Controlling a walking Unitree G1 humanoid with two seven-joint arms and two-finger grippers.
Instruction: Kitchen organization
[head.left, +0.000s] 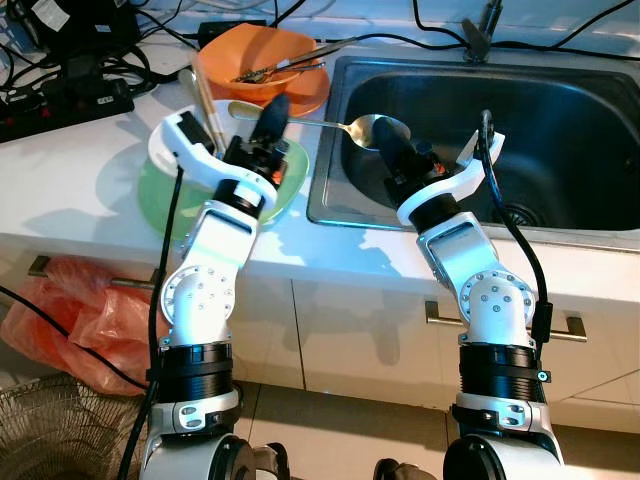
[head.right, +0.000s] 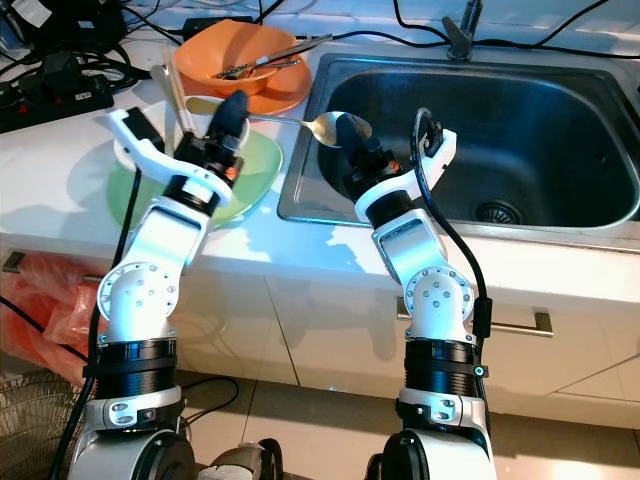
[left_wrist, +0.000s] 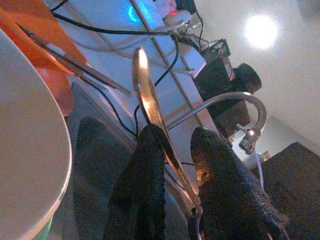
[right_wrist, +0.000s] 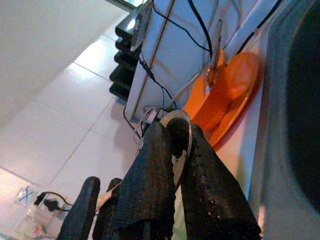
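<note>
Nearest the camera, cabinet fronts with a bar handle (head.left: 505, 322) stood under the white worktop (head.left: 80, 180), and a red plastic bag (head.left: 75, 305) hung from a cabinet handle and a wire fan guard (head.left: 50, 430) sat on the floor at the robot's left. Both white arms rose from below to the worktop edge. The left pincer (head.left: 272, 112) was over a green plate (head.left: 290, 185) and a white bowl (head.left: 170, 140) holding chopsticks (head.left: 203, 105); its two black fingers (left_wrist: 150, 170) were closed narrowly on the handle of a metal spoon (head.left: 340, 126). The right pincer (head.left: 385, 140) was at the near left rim of the steel sink (head.left: 540, 120), fingers (right_wrist: 155, 170) closed on the spoon's bowl end, so the spoon spanned level between the two pincers, above the seam of worktop and sink. The exact contact at the right fingertips was hard to judge in the right wrist view, though the rounded metal edge appeared pinched between them. The sink drain (head.left: 520, 215) lay beyond the right arm. Farther back, an orange bowl (head.left: 265, 62) on the worktop carried more cutlery (head.left: 290, 65) across its rim. At the rear, black cables (head.left: 400, 38), a power strip (head.left: 60, 100) and the tap base (head.left: 478, 35) lined the wall side.
</note>
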